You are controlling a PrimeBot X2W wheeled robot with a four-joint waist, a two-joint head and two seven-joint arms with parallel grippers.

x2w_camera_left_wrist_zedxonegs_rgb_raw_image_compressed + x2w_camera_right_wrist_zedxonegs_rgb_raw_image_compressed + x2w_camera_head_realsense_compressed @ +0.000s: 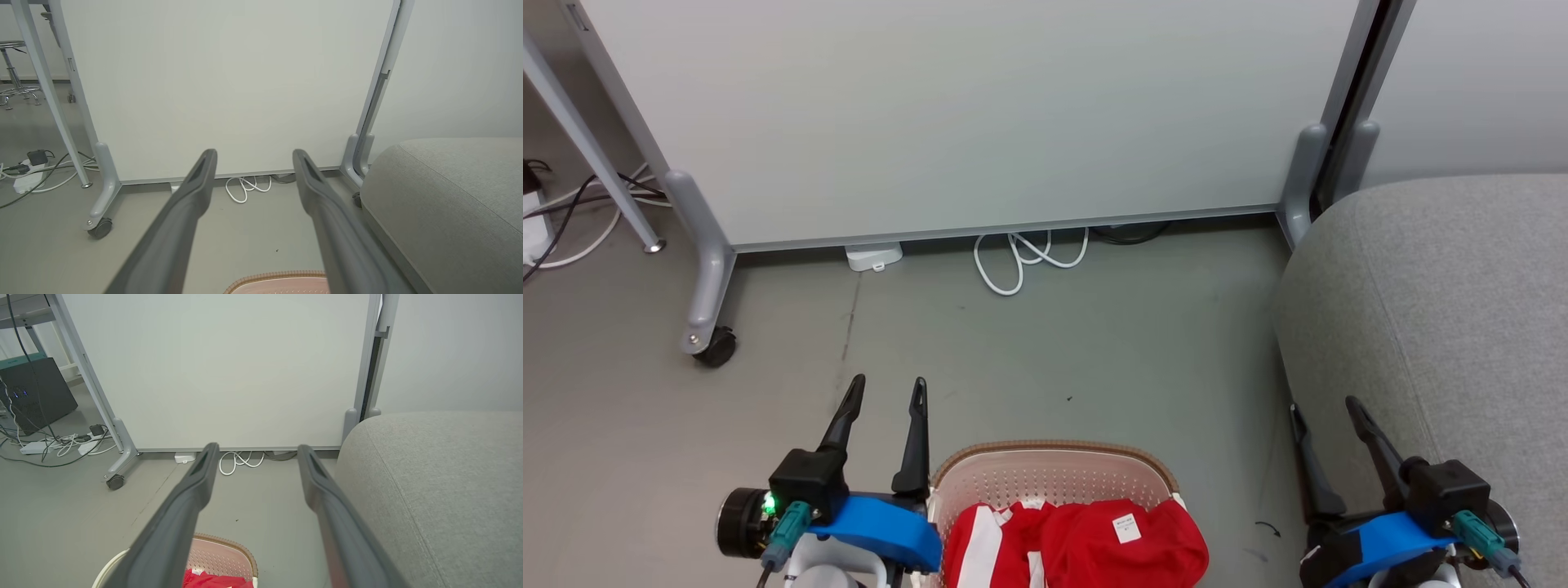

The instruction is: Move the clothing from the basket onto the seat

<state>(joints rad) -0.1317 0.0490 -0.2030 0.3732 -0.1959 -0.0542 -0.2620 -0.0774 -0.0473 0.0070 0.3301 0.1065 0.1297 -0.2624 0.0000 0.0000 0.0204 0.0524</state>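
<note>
The clothing (1086, 543) is a bright red heap of soft fabric lying in the basket (1054, 478), at the bottom middle of the head view. White stripes run down its left part, and a small white tag (1126, 529) sits on the plainer red part to the right, which reaches over the basket's right edge. The basket has pink perforated walls and a brown woven-look rim, and it stands on the grey floor (1054, 351) between the two arms. The seat (1445, 327), light grey with rounded edges, stands on the robot's right of the basket, apart from it.

The left gripper (888, 388) hangs just beside the basket's left rim, its fingers pointing forward and spread wide, with nothing between them. The right gripper (1323, 404) shows against the seat's left edge in the head view, fingers likewise wide apart and empty. Both aim toward a pale wheeled partition (972, 114) — under it a white cable (1029, 261) lies coiled.
</note>
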